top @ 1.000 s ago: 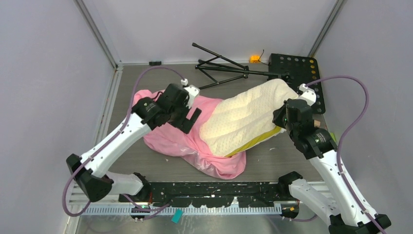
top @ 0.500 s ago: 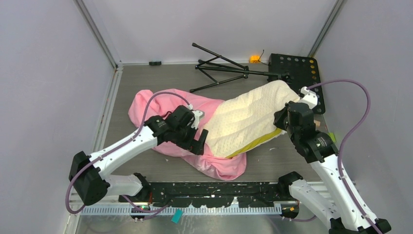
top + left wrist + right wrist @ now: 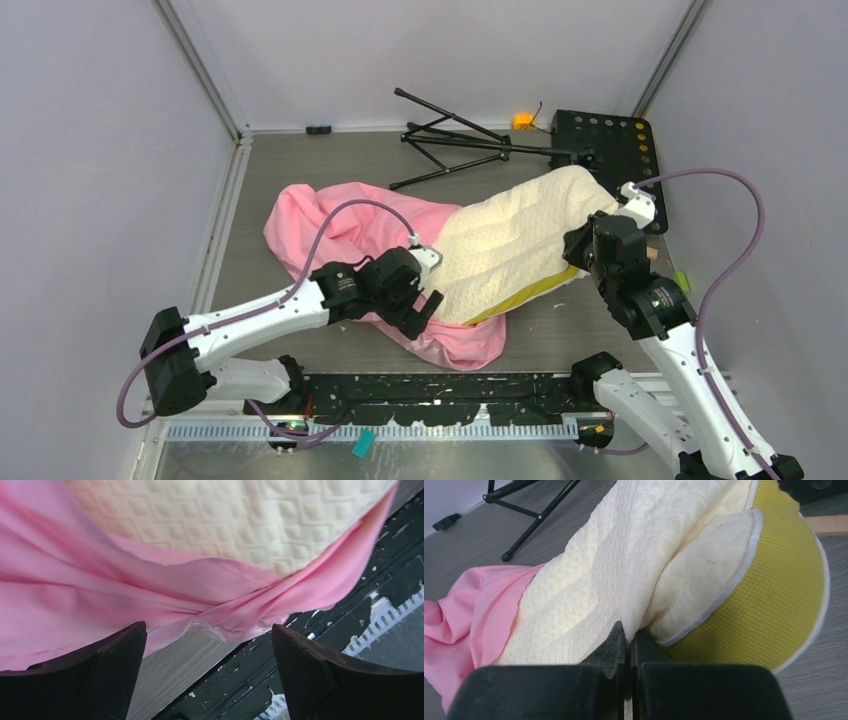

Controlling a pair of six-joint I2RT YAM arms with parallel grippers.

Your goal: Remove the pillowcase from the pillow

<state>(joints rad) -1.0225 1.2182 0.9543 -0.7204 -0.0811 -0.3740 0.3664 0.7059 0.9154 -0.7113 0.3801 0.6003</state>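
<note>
Progress looks past halfway: the pillow (image 3: 510,240) lies mostly bare, with only its near left end inside the pink pillowcase (image 3: 330,225). The right gripper (image 3: 628,636) pinches the pillow's quilted right end. The left gripper (image 3: 207,645), spread wide, hovers over the pillowcase's near edge, gripping nothing.

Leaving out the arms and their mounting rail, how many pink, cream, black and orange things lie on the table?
Pink: 1, pillowcase
Cream: 1, pillow
Black: 2, music stand, small clip
Orange: 1, small part
Total: 5
</note>
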